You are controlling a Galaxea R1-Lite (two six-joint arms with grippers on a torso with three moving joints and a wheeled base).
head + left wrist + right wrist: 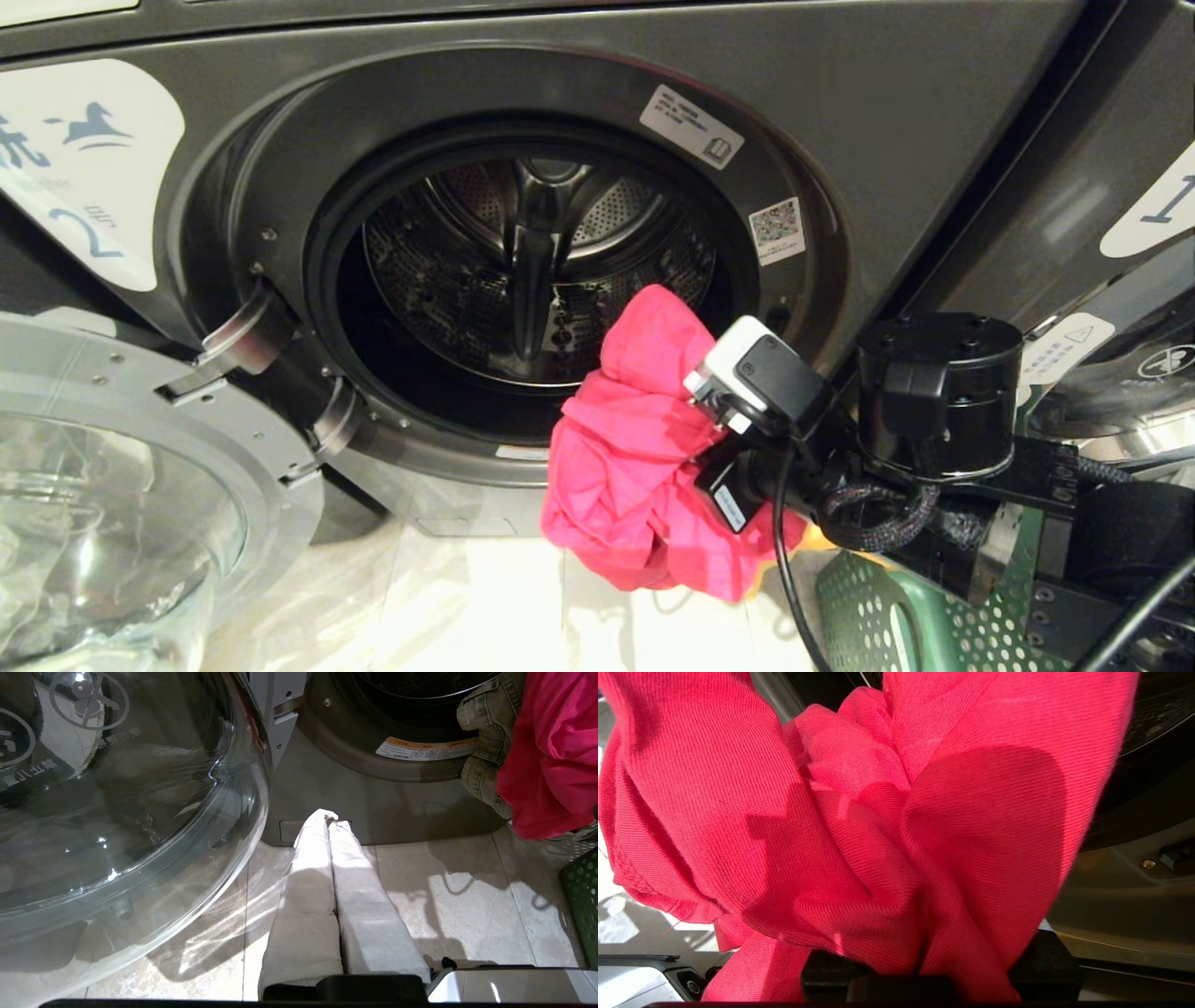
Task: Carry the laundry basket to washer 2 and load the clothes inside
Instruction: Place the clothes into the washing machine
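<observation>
Right claw (695,448) grips the pink-red garment (635,448), bunched, just before washer 2 (523,271), whose door (140,485) is swung wide for loading. Laundry basket (896,616) stands on the floor below the arm. Left claw (329,816) pinched shut, empty, idle.

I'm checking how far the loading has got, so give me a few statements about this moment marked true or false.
1. The door of washer 2 stands open. True.
2. The right gripper holds a yellow garment. False: it is shut on the pink-red garment.
3. The pink-red garment lies at the back of the drum. False: it hangs in front of the opening, outside the drum.
4. The left gripper has its jaws shut with nothing between them. True.
5. A green basket stands below the right arm. True.
</observation>
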